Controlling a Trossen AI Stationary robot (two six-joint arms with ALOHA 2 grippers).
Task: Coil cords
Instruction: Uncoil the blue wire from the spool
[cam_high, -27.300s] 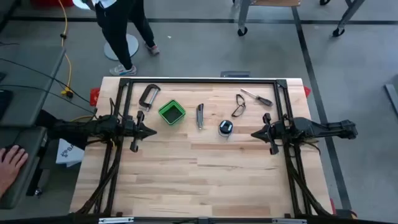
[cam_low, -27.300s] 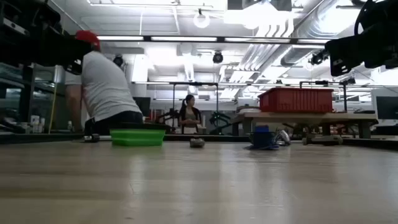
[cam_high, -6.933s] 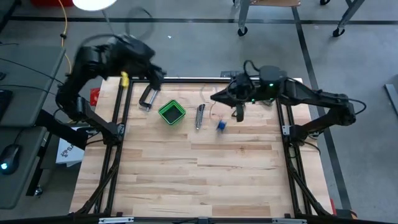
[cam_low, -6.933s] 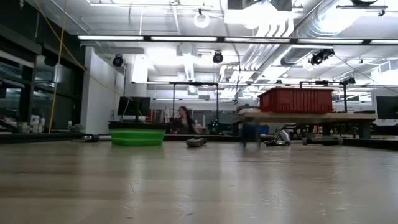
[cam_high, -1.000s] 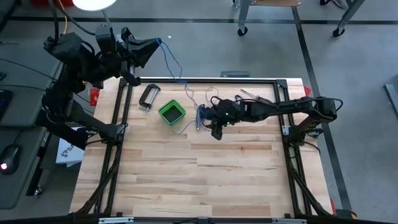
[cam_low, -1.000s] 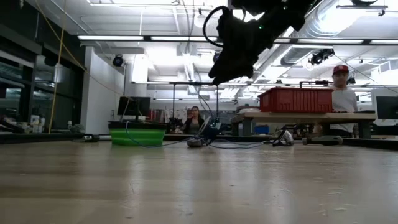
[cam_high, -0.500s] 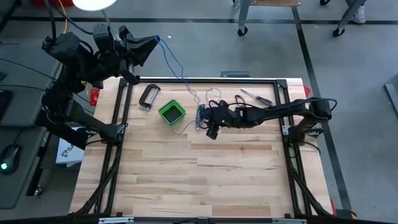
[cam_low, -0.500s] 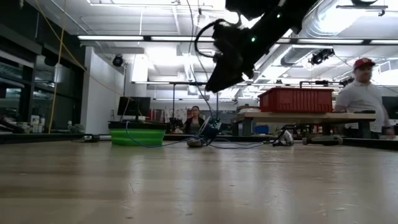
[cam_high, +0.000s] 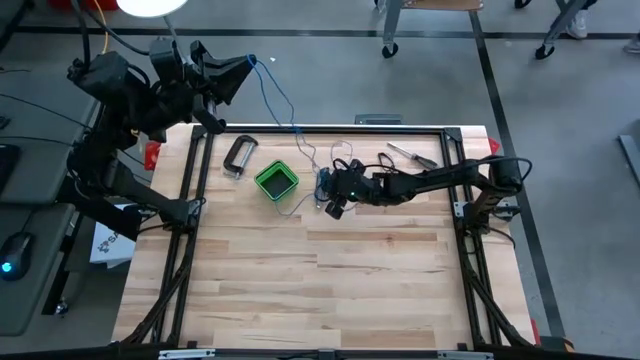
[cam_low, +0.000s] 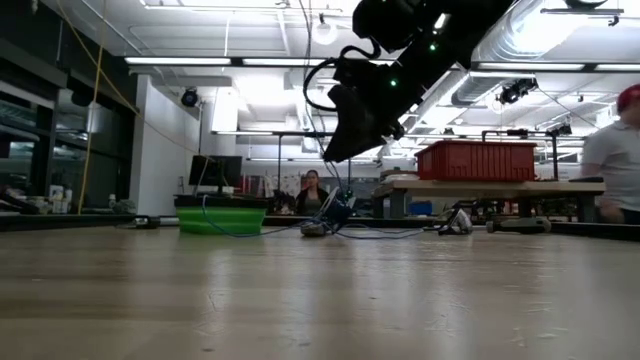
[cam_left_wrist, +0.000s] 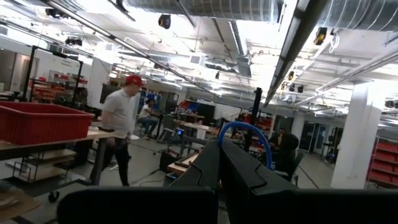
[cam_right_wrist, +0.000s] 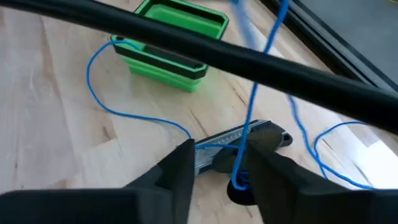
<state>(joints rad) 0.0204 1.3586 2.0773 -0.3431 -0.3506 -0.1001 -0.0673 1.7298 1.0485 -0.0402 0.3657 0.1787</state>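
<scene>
Reaching arm: the right gripper (cam_high: 332, 207) hangs low over the back middle of the wooden table (cam_high: 330, 290), just beside the grey utility knife (cam_high: 321, 185).
Right fingers: parted, with nothing between them; in the right wrist view the two dark fingertips (cam_right_wrist: 180, 163) straddle the knife's end and the thin blue wire (cam_right_wrist: 244, 146) that drops between them.
Spool: the small round dark spool (cam_right_wrist: 239, 184) lies on the table just ahead of those fingers, touching or nearly touching the knife; I cannot tell which.
Left gripper (cam_high: 245, 68): raised beyond the table's back left corner, fingers closed on the wire partway along, a blue loop standing just above them in the left wrist view.
Wire's run: from the left gripper it falls to the table, loops loosely past the square green plastic box (cam_high: 276, 181) and knife, and ends at the spool.
Step in hand: judging by this, the right arm is going for the spool while the left holds the wire partway along.
Next move: likely lowering and closing on the spool alone, clear of the knife, then turning wire onto it.
Risk: the slack wire lies across the knife and could drag it.
</scene>
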